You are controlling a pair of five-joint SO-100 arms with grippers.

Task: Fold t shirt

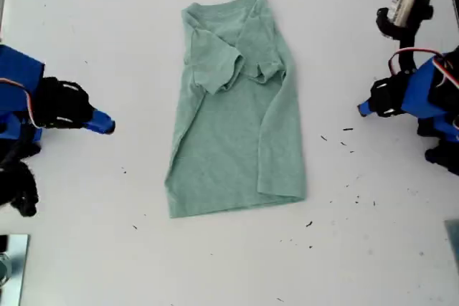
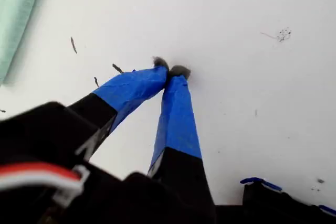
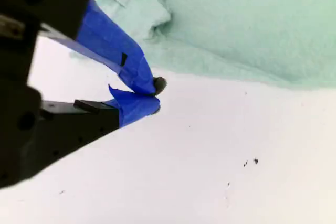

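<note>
The t shirt lies flat in the middle of the white table, pale green, with its long sides and both sleeves folded in toward its centre. Its collar points to the far edge in the exterior view. My first gripper is shut on nothing and rests at the exterior view's right, apart from the shirt. In the first wrist view its blue-taped tips meet over bare table, with only the shirt's edge showing. My second gripper is shut and empty at the exterior view's left. Its tips sit just short of the shirt.
Small dark specks dot the table near my first gripper and below the shirt's hem. A black device with a white label stands at the exterior view's upper right. A metal object sits at its lower left corner.
</note>
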